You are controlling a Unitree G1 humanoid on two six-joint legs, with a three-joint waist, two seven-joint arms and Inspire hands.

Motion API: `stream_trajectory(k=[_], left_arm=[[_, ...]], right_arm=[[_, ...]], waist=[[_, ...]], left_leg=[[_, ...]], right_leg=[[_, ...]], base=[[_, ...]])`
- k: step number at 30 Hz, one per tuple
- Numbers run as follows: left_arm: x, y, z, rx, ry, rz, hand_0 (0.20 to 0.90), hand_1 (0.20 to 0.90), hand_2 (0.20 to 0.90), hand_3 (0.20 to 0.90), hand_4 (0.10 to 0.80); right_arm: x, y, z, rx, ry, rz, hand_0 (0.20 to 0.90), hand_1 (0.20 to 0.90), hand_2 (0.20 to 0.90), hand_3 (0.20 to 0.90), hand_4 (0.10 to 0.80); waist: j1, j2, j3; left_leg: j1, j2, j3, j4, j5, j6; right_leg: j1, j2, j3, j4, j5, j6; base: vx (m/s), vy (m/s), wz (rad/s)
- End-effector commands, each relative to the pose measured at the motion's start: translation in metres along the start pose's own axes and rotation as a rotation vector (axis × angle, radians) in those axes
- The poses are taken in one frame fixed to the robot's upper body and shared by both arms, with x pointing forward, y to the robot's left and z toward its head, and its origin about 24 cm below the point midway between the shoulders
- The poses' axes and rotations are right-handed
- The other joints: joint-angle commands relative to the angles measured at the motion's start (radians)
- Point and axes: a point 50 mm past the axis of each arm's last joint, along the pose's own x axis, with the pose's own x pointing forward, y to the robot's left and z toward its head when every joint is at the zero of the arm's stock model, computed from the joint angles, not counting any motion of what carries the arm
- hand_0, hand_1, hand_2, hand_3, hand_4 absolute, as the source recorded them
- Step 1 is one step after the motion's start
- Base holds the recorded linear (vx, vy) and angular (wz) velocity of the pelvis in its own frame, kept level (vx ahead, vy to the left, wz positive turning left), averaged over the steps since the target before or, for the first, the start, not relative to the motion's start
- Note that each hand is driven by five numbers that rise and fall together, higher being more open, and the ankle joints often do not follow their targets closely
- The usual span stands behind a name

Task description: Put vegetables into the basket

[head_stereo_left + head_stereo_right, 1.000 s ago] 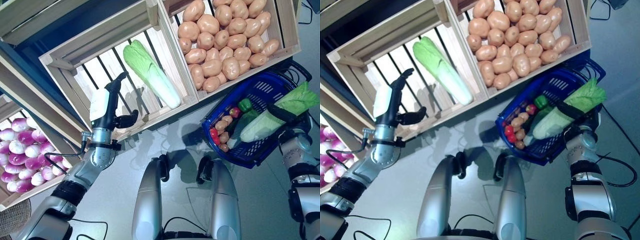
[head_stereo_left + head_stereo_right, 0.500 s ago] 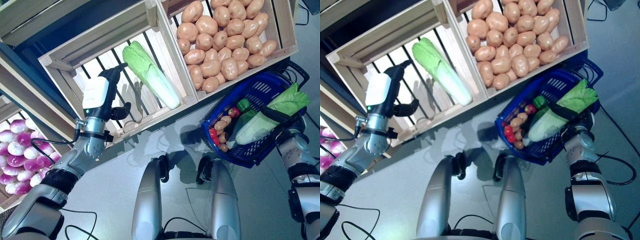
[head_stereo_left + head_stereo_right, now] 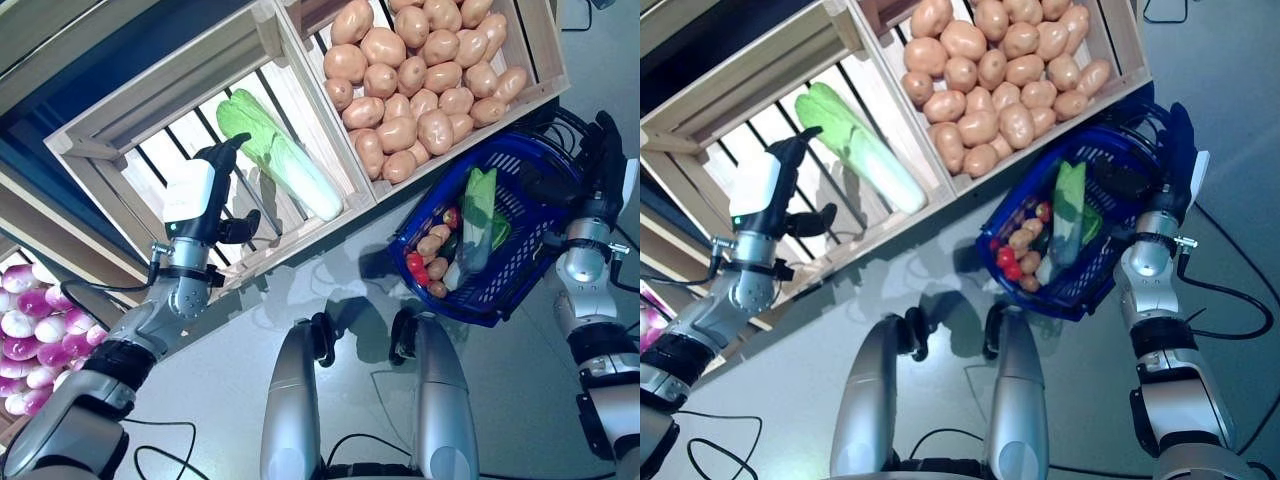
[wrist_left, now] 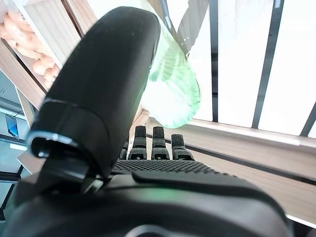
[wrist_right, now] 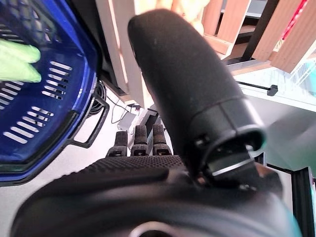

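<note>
A blue basket (image 3: 475,313) stands on the floor below the crates. A napa cabbage (image 3: 478,218) lies inside it, along with small potatoes (image 3: 432,243), red tomatoes (image 3: 416,264) and something green. My right hand (image 3: 603,168) is open just past the basket's right side, holding nothing; its wrist view shows the basket wall (image 5: 34,103). A second napa cabbage (image 3: 278,155) lies in the slatted wooden crate (image 3: 100,120). My left hand (image 3: 200,198) is open at the crate's front, just left of that cabbage (image 4: 174,86), not touching it.
A wooden crate (image 3: 545,50) full of potatoes (image 3: 420,80) sits right of the cabbage crate and overhangs the basket. Purple-and-white turnips (image 3: 30,335) fill a lower crate at far left. Grey floor lies in front of the crates.
My right hand has let go of the cabbage, which now lies in the basket, and has moved up and right. The left hand stays at the crate. The camera has shifted.
</note>
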Motion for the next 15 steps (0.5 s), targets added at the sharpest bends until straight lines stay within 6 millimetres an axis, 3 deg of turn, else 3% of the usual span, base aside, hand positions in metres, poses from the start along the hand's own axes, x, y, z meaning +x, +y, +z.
stream_trajectory(k=[1, 9, 15], left_arm=[[0.012, 0.027, 0.005, -0.037, -0.046, 0.210, 0.900, 0.900, 0.900, 0.900, 0.800], [0.016, 0.028, 0.005, -0.014, -0.058, 0.196, 0.900, 0.900, 0.900, 0.900, 0.800], [0.022, 0.038, -0.004, 0.153, -0.068, 0.184, 0.900, 0.900, 0.900, 0.900, 0.800]], right_arm=[[0.002, -0.004, 0.025, 0.076, -0.180, -0.009, 0.900, 0.900, 0.900, 0.900, 0.800], [0.002, -0.003, 0.016, 0.131, -0.113, 0.019, 0.900, 0.900, 0.900, 0.900, 0.800], [0.006, -0.008, 0.014, 0.145, -0.087, 0.010, 0.900, 0.900, 0.900, 0.900, 0.800]], waist=[[0.000, -0.015, -0.060], [0.000, -0.013, -0.057], [-0.005, -0.010, -0.059]], left_leg=[[0.069, -0.016, 0.033, -0.036, -0.087, 0.026], [0.068, -0.016, 0.035, -0.040, -0.087, 0.021], [0.061, -0.013, 0.040, -0.039, -0.088, 0.017]], right_leg=[[0.077, -0.006, 0.014, -0.070, 0.019, -0.010], [0.071, -0.013, 0.014, -0.068, 0.019, -0.007], [0.060, -0.014, 0.019, -0.067, 0.020, -0.002]], base=[[0.000, 0.000, 0.00], [0.000, 0.000, 0.00], [0.000, 0.000, 0.00]])
